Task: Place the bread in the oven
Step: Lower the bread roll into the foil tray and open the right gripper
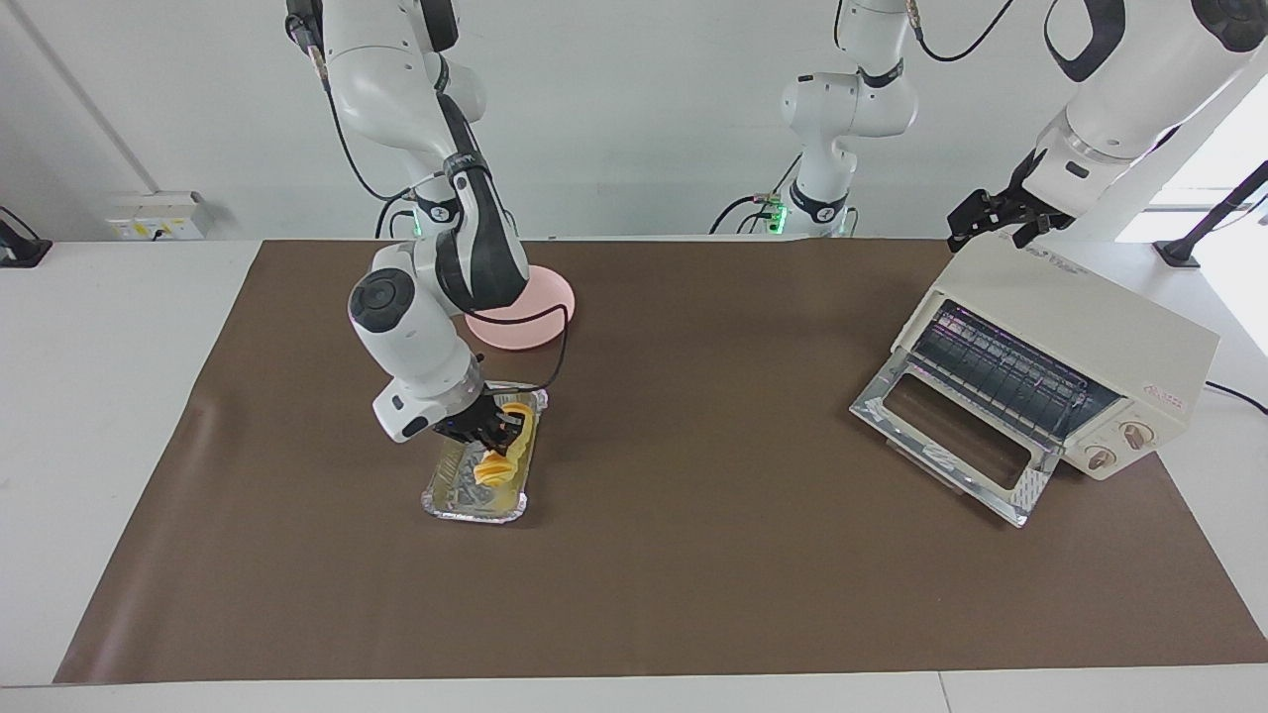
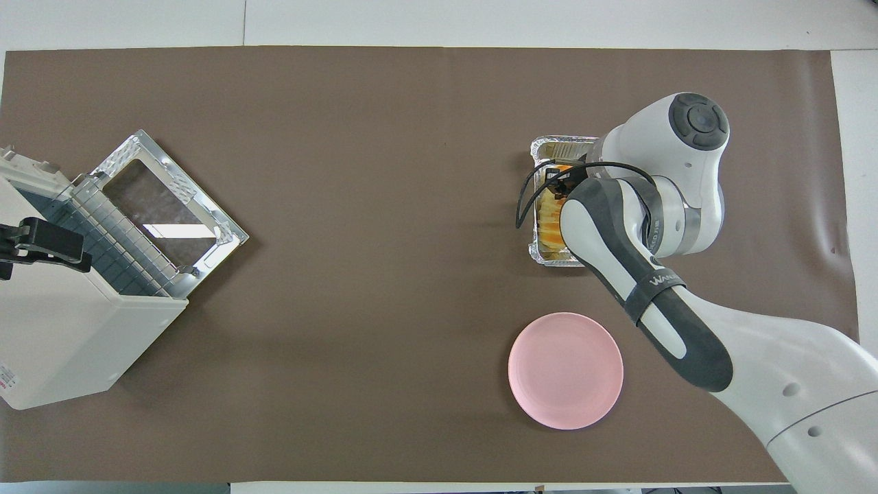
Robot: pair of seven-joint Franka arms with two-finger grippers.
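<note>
My right end effector (image 1: 500,428) is down inside the foil tray (image 1: 448,495), and the bread (image 1: 503,458) is right there with it. The yellow ridged loaf lies lengthwise in the tray, along the side toward the left arm's end of the tabletop (image 1: 693,555). My fingertips sit at the end of the loaf that is farther from the robots, touching it or just about; from here I cannot tell whether they are clamped on it or parted, as my own wrist and the black cable crowd the spot. From overhead my forearm covers much of the tray (image 2: 549,257); only a strip of the bread (image 2: 547,223) shows beside it, with the end effector (image 2: 557,180) at the loaf's upper end in that view.

The pink plate (image 1: 540,332) lies nearer to the robots than the tray, partly hidden by my right arm.

At the other end of the tabletop stands the oven (image 1: 1080,347), cream-white, its glass door (image 1: 946,436) dropped open and the wire rack showing inside. It is well apart from the bread. My left end effector (image 1: 1001,220) waits over the oven's top corner nearest the robots, fingers spread wide, carrying nothing; overhead it (image 2: 27,241) shows as a black bar over the oven (image 2: 75,343).
</note>
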